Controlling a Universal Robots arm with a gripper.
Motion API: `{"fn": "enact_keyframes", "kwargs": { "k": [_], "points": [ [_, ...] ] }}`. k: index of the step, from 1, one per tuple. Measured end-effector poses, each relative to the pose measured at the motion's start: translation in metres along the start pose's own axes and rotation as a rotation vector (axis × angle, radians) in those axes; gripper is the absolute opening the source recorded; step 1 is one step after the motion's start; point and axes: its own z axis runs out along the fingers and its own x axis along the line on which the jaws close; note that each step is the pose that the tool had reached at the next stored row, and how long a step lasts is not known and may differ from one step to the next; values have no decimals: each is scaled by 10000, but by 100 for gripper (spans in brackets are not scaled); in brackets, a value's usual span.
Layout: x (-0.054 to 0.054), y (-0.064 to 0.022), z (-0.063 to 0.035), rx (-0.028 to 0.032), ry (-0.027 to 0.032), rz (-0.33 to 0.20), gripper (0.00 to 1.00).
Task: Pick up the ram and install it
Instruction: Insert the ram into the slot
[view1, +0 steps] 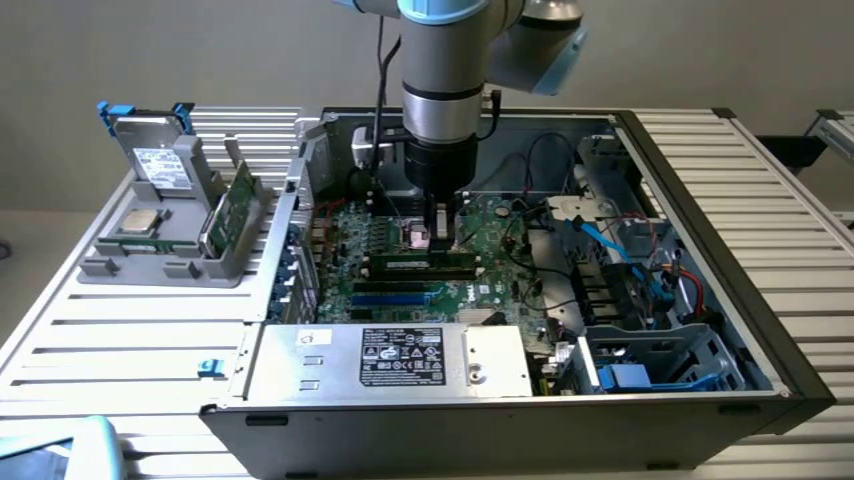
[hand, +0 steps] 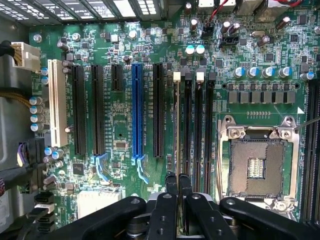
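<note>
The ram (view1: 422, 265) is a long, dark-green stick standing on edge over the motherboard's memory slots (hand: 198, 130), inside the open computer case. In the wrist view the ram (hand: 177, 125) appears edge-on as a thin line running along the slot beside a white latch (hand: 176, 77). My gripper (view1: 435, 238) hangs straight down from the arm onto the stick's top edge. Its black fingers (hand: 171, 186) are pressed together on either side of that edge, shut on the ram. Whether the stick is fully seated in the slot I cannot tell.
The empty processor socket (hand: 257, 162) lies beside the memory slots, and a blue expansion slot (hand: 136, 115) on the other side. A grey holder (view1: 160, 262) at the exterior view's left carries a drive, a silver chip (view1: 138, 222) and a green card (view1: 235, 210). The power supply (view1: 400, 355) fills the case front, and cables (view1: 627, 250) crowd the right.
</note>
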Motion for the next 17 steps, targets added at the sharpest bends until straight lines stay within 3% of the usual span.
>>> {"fn": "enact_keyframes", "kwargs": {
  "k": [17],
  "points": [
    [-13, -14, 8, 2, -2, 39, 13]
  ]
}}
